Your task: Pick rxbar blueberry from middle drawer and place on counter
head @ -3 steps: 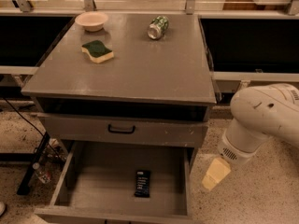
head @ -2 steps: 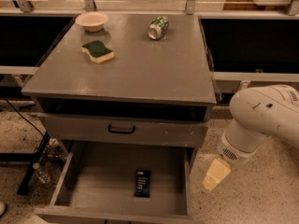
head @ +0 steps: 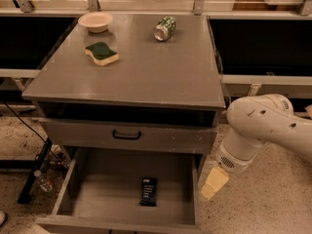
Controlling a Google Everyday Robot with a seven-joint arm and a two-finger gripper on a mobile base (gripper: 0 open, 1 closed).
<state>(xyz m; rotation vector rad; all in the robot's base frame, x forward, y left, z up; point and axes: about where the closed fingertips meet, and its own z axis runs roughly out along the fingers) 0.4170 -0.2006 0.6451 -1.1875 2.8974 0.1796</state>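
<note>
1. The bar (head: 149,191) is a small, flat, dark rectangle with faint pale lettering on its wrapper.
2. It lies flat on the grey floor of the open drawer (head: 97,189), right of centre and toward the front edge, with its long side running front to back. Nothing touches it.
3. The hand (head: 214,183) is a pale yellow piece hanging below the white arm (head: 263,126). It is outside the drawer, just beside its right wall and above the speckled floor. I cannot tell whether it is apart or together; it holds nothing.
4. Above the drawer is a closed drawer front (head: 126,134) with a black handle.
5. The grey surface (head: 146,72) carries a green-topped sponge (head: 102,53), a pale bowl (head: 95,21) and a can (head: 165,28) lying on its side.
</note>
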